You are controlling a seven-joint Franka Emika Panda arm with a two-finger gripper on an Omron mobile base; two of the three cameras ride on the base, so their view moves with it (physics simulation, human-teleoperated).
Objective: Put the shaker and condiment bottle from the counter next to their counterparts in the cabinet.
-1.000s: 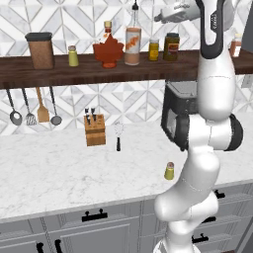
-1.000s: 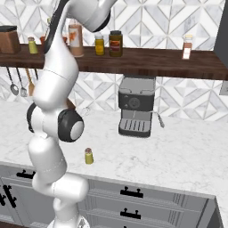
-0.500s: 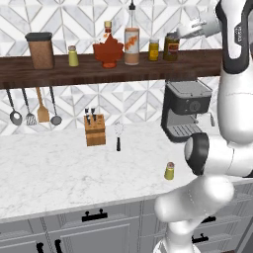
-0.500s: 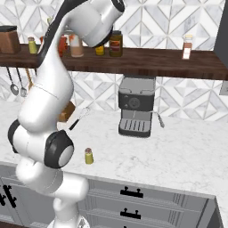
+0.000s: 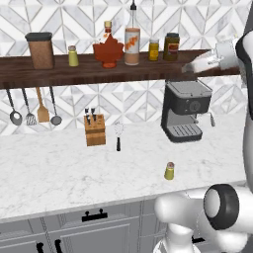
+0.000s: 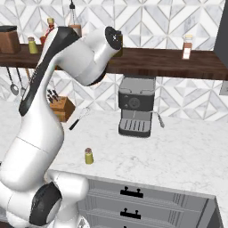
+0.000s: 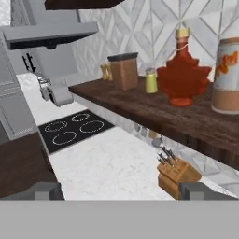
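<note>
The claw (image 5: 190,67) hangs spread and empty up at the long dark brown wooden wall shelf (image 5: 74,75), right of the tall slim clear bottle of brown-orange liquid (image 5: 132,39) already standing beside the red maple-leaf bottle (image 5: 107,48). The tiny yellow-green metal-capped shaker (image 5: 169,171) stands upright on the white marble tabletop (image 5: 59,170) — well below the claw (slightly left), so the reach is probably downward.

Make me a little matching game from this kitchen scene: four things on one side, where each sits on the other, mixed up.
Things:
1. condiment bottle
2. shaker
3. knife block
4. coffee machine

Places:
A. alone on the counter near its front edge
B. on the counter at the wall, under the shelf's right part
C. on the shelf beside the maple-leaf bottle
D. on the counter beside a whisk

Pairs: 1-C, 2-A, 3-D, 4-B
</note>
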